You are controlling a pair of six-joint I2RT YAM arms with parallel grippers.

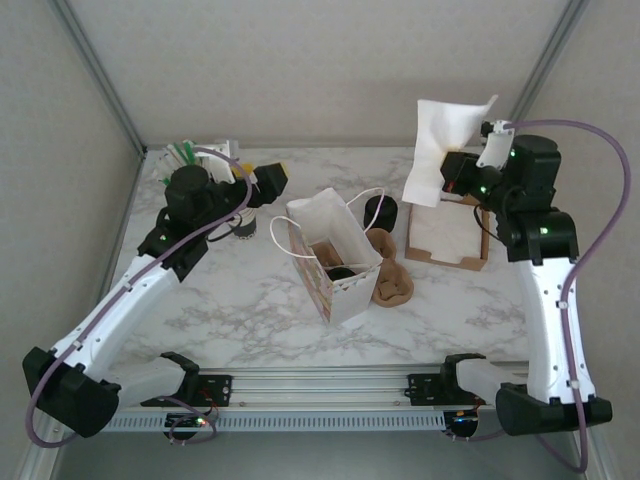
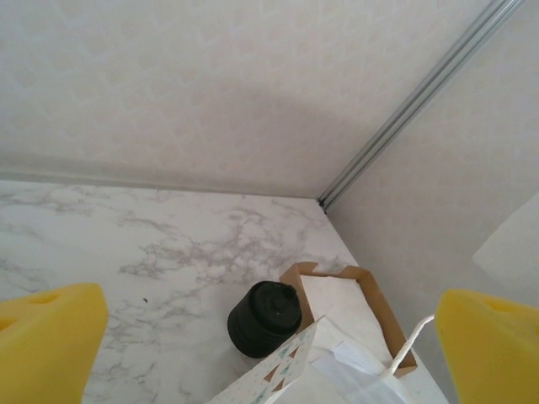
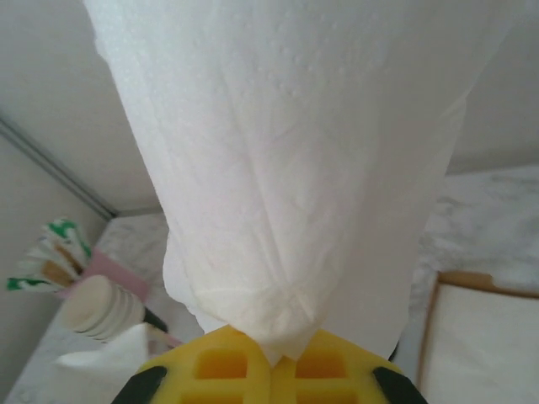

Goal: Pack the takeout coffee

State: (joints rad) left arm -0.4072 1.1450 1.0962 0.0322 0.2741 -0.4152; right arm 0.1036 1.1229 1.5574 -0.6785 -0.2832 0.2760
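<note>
At the far left of the table (image 1: 250, 300), a holder of stirrers (image 1: 185, 155) and a stack of cream paper cups (image 3: 101, 307) are seen, with nothing gripping them. Just to their right, the left claw (image 1: 266, 183) is held above the table with its yellow pads (image 2: 46, 337) spread wide and nothing between them. In the middle, a white paper bag (image 1: 345, 292) is stood open. A dark round shape low inside it is taken to be the takeout coffee (image 1: 341, 272), so the main step is judged to be done, though the lid cannot be made out clearly in the shadow. Just behind the bag's right corner, a black cylinder (image 2: 264, 318) is left on the table; whether it touches the bag cannot be told. A brown heap (image 1: 390, 275), possibly cup sleeves, is laid against the bag's right side. Further right, a cardboard box (image 1: 484, 230) stocked with white paper is set. At the far right, the right claw (image 3: 269, 370) is closed on a pinched end of a white napkin (image 3: 295, 168), which is held raised above the box. What is left is judged to be the extras: the napkin is not yet carried across and released into the bag, and other extras may be wanted after it.
</note>
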